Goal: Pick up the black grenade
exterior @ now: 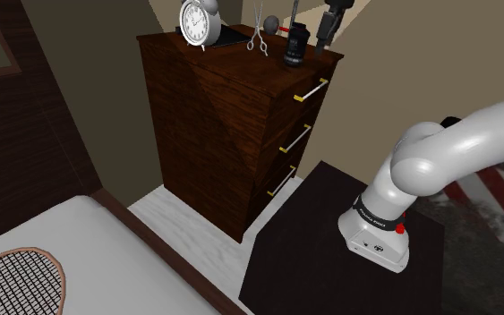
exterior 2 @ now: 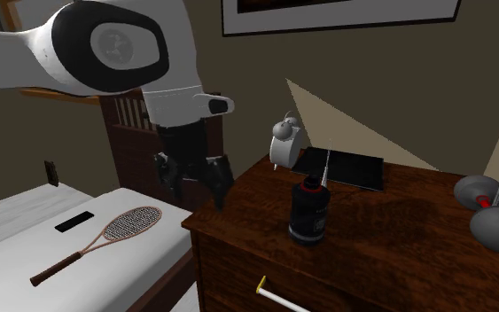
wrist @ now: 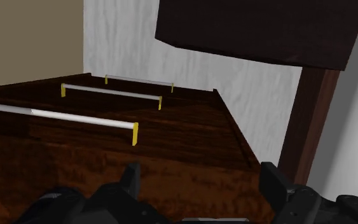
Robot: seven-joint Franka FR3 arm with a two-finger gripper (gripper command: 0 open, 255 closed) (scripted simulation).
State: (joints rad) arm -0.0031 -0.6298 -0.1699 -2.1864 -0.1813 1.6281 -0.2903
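Note:
The black grenade (exterior: 295, 45) (exterior 2: 309, 213) stands upright on the dark wooden dresser (exterior: 232, 107) (exterior 2: 389, 239), near its front edge; it is a black canister with a red-marked cap and a thin lever. My gripper (exterior: 328, 36) (exterior 2: 194, 180) (wrist: 201, 191) hangs open above the dresser top, near its front edge and apart from the grenade, with nothing between its fingers (wrist: 273, 184). It points down near the dresser's front, where the drawer handles (wrist: 85, 119) show past it.
Also on the dresser top are a white alarm clock (exterior: 198, 22) (exterior 2: 284, 142), a dark flat pad (exterior 2: 340, 168), scissors (exterior: 259, 34) and a grey dumbbell (exterior 2: 495, 217). A bed carrying a tennis racket (exterior 2: 97, 241) lies beside the dresser. My dark stand (exterior: 330, 242) faces the drawers.

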